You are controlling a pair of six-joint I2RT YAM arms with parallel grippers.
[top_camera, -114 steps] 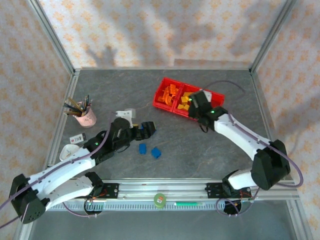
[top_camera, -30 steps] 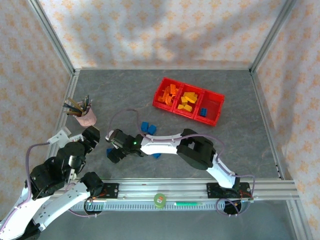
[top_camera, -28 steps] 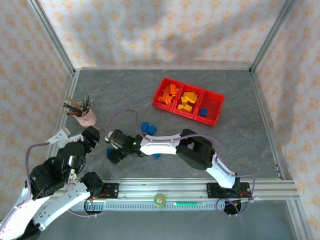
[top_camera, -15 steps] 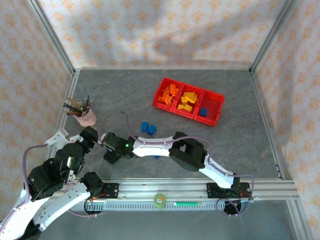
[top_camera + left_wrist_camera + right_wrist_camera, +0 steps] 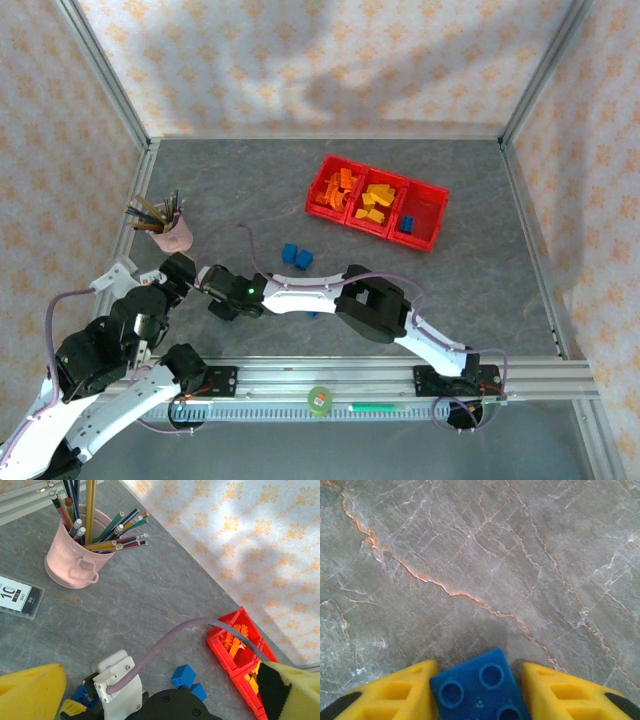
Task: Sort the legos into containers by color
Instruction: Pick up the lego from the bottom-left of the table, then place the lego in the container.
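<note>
**Blue lego (image 5: 475, 692) between my fingers at the worktop's (image 5: 470, 555) near-left**

My right end effector (image 5: 477, 669) is still closing on it, with a yellow finger (image 5: 395, 692) at each side and the studs facing up. Ahead of it I see open grey stone. From above, that end effector (image 5: 216, 303) sits just beside my left end effector (image 5: 178, 272), close to the pink pencil cup (image 5: 172, 236) and the left rail. The red containers (image 5: 426, 212) lie well apart at the far right, with free worktop between. Two loose blue legos (image 5: 296, 257) rest near the arm, and a third blue lego (image 5: 313, 313) is half hidden under it. The brick between my fingers is cut off by the frame edge, so I cannot tell its long axis; one corner points away from the wrist. My left end effector's jaws stand wide, holding nothing.
</note>
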